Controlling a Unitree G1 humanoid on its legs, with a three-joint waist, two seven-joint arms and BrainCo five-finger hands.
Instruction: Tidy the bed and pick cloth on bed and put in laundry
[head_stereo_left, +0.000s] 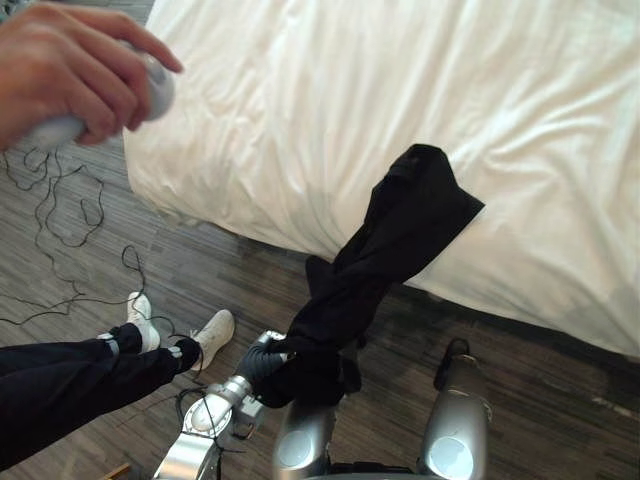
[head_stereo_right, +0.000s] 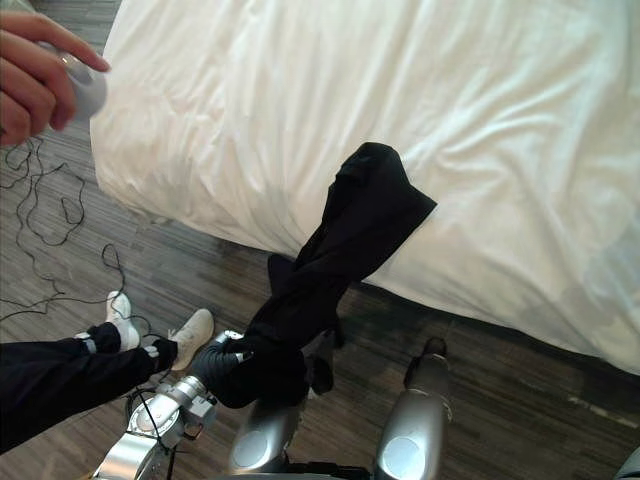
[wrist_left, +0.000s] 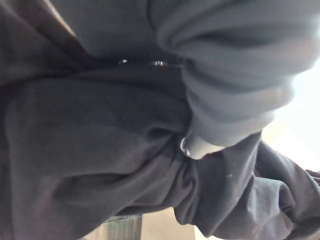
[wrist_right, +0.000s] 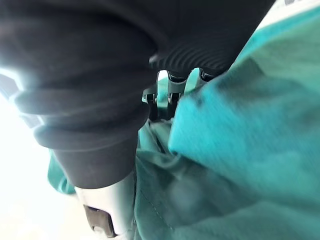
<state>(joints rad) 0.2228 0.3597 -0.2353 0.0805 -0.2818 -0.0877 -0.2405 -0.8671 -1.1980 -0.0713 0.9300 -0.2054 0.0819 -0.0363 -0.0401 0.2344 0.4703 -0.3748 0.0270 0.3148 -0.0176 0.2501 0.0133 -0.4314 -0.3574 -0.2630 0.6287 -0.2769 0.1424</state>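
A long black cloth (head_stereo_left: 400, 230) hangs off the near edge of the white bed (head_stereo_left: 300, 110) and stretches down over the wood floor. Its lower end is bunched in my left hand (head_stereo_left: 262, 362), which is shut on it low in front of me. In the left wrist view the same dark cloth (wrist_left: 100, 150) wraps closely round that hand. My right hand (wrist_right: 172, 92) is curled into a teal cloth (wrist_right: 240, 150) that lies over its fingers.
A person stands on the floor to my left, with dark trousers and white shoes (head_stereo_left: 215, 335). The person's hand (head_stereo_left: 60, 60) holds a white controller at the upper left. Thin cables (head_stereo_left: 60, 210) trail over the floor beside the bed.
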